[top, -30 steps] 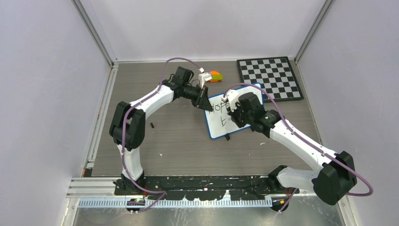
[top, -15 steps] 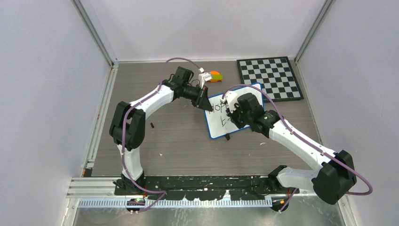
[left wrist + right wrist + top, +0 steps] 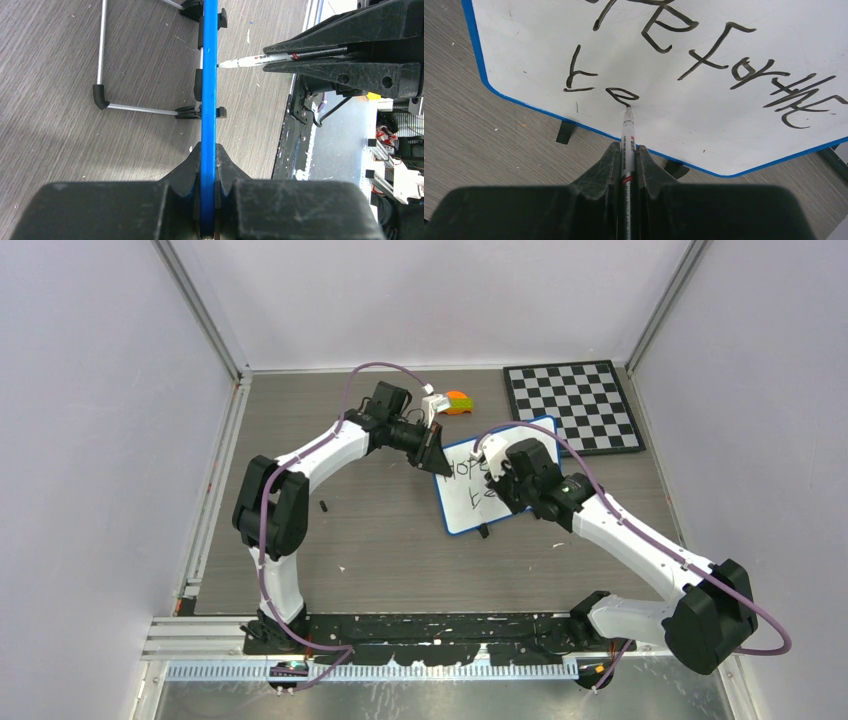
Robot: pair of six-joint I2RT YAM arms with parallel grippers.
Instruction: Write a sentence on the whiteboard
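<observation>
The whiteboard (image 3: 468, 502), white with a blue rim, stands tilted on the table centre. It carries black handwriting in two lines. My left gripper (image 3: 437, 465) is shut on its upper left rim; in the left wrist view the blue edge (image 3: 209, 90) runs between the jaws (image 3: 208, 155). My right gripper (image 3: 497, 480) is shut on a white marker (image 3: 627, 137), whose tip touches the board (image 3: 704, 115) at the end of a small "e" in the lower line. The marker (image 3: 260, 59) also shows in the left wrist view, its tip against the board.
A black-and-white checkered board (image 3: 572, 405) lies at the back right. An orange and green object (image 3: 458, 402) lies behind the left wrist. A small black piece (image 3: 324, 506) lies on the table left of the whiteboard. Walls close in both sides.
My right gripper has moved slightly right and away with the marker, adding more writing on the lower line. The left arm and the board have stayed in place.
</observation>
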